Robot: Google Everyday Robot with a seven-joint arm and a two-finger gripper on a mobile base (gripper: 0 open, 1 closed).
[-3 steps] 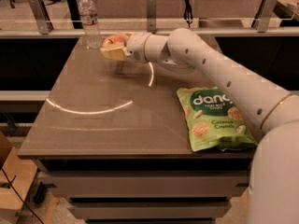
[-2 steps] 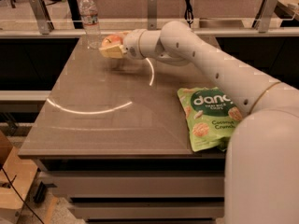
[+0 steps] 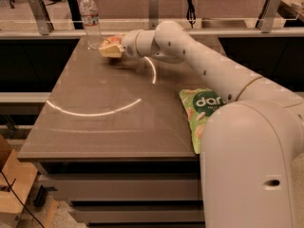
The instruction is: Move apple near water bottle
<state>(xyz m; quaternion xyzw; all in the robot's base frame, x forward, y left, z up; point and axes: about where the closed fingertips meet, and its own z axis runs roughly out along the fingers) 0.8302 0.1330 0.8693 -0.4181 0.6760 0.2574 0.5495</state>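
Note:
The water bottle [image 3: 90, 19], clear with a white cap and a pale label, stands upright at the table's far left corner. My gripper [image 3: 110, 49] reaches in from the right and sits just right of the bottle's base, low over the tabletop. It is opening around the apple [image 3: 114, 40], of which only a red-orange patch shows above the pale fingers [image 3: 109, 52]. The apple is a short way from the bottle and does not touch it.
A green snack bag [image 3: 200, 112] lies flat on the right side of the brown table [image 3: 104, 122], partly behind my arm's large white base. A rail with metal posts [image 3: 153, 8] runs behind the table's far edge.
My gripper with the apple has stayed close to the bottle, shifting only slightly. The arm's elbow and base have swung further into view on the right.

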